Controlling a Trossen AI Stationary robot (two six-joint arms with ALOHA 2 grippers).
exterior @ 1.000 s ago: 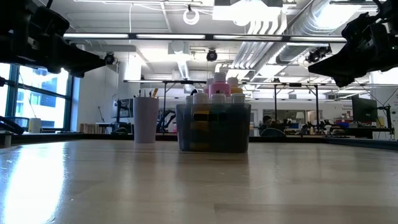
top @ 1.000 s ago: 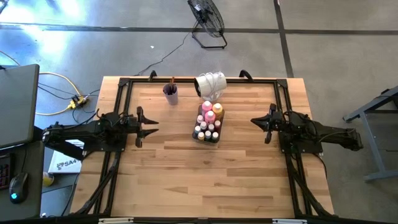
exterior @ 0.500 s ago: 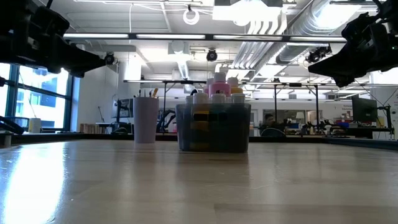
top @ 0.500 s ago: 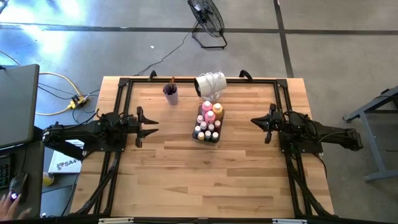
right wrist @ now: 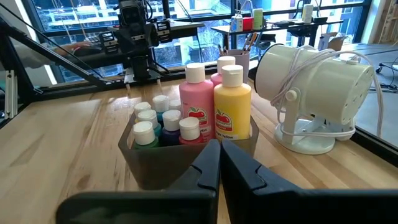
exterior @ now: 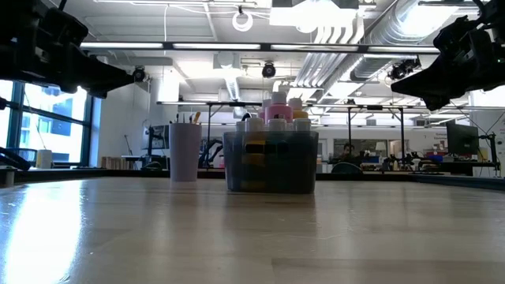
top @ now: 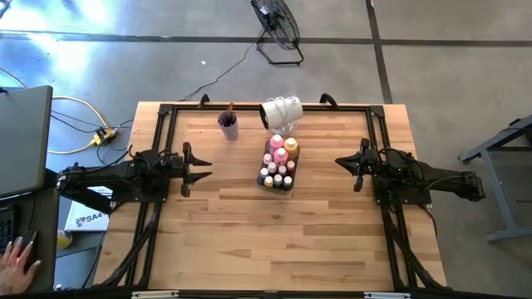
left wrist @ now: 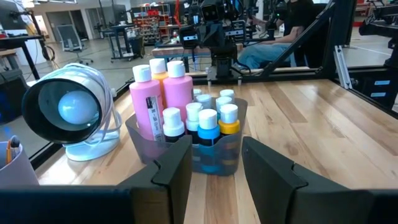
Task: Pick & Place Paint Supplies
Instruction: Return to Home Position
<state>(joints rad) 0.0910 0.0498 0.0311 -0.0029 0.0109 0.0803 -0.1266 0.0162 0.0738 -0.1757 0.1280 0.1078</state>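
The paint bottles, larger pink [left wrist: 147,106] and orange [right wrist: 232,109] ones and several tiny white-capped ones [top: 276,174], stand in a clear grey tray [top: 278,166] at the table's middle, toward its far edge. Paintbrushes [top: 230,110] stick up out of a lilac cup [top: 228,124] left of the tray. My left gripper [top: 206,169] hovers open at the table's left side, pointing level at the tray [left wrist: 193,155]. My right gripper [top: 339,162] hovers shut at the right side, also pointing at the tray [right wrist: 186,158]. Neither touches anything.
A white lamp-like device [top: 281,112] lies on the table's far edge behind the tray. Black frame rails [top: 162,133] run along the table's sides. Bare wood lies between the tray and the near edge. A person's hand [top: 17,253] rests by a mouse off the table's left.
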